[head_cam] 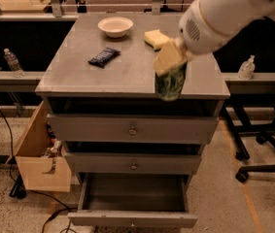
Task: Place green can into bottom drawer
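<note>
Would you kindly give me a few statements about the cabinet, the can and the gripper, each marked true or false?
1. The bottom drawer is pulled open. True.
2. The green can lies inside the bottom drawer. False: the gripper holds it up by the front edge of the cabinet top.
3. The white bowl stands near the back of the cabinet top. True.
4. The yellow sponge sits inside the bowl. False: it lies on the cabinet top, to the right of the bowl.
5. The dark packet lies on the floor. False: it lies on the cabinet top.
</note>
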Controlling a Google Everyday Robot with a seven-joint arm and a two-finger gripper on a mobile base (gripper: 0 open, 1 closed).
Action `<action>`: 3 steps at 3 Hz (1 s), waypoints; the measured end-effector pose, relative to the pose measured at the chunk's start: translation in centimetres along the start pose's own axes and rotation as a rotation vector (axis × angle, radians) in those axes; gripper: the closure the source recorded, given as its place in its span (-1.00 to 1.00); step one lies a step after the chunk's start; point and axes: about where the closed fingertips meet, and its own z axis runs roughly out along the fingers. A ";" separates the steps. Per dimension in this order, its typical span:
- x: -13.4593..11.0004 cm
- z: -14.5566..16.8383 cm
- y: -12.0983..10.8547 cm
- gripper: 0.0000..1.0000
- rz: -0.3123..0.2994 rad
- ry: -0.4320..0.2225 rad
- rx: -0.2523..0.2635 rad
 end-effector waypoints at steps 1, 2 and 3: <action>4.7 4.5 2.1 1.00 0.103 0.087 -0.013; 8.7 11.2 3.4 1.00 0.153 0.129 -0.069; 8.7 11.2 3.4 1.00 0.153 0.129 -0.069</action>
